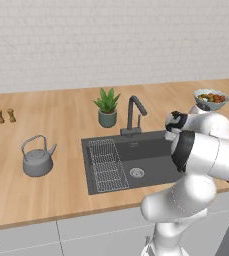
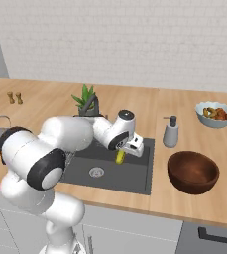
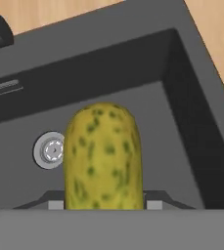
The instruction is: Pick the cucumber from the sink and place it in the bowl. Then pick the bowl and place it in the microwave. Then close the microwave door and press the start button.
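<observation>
No legible text or labels.

A white brick wall (image 1: 111, 40) is filling the upper half of the frame; below it a pale wooden surface (image 1: 61, 130) is stretching across, over grey cabinet fronts (image 1: 86, 235).
</observation>
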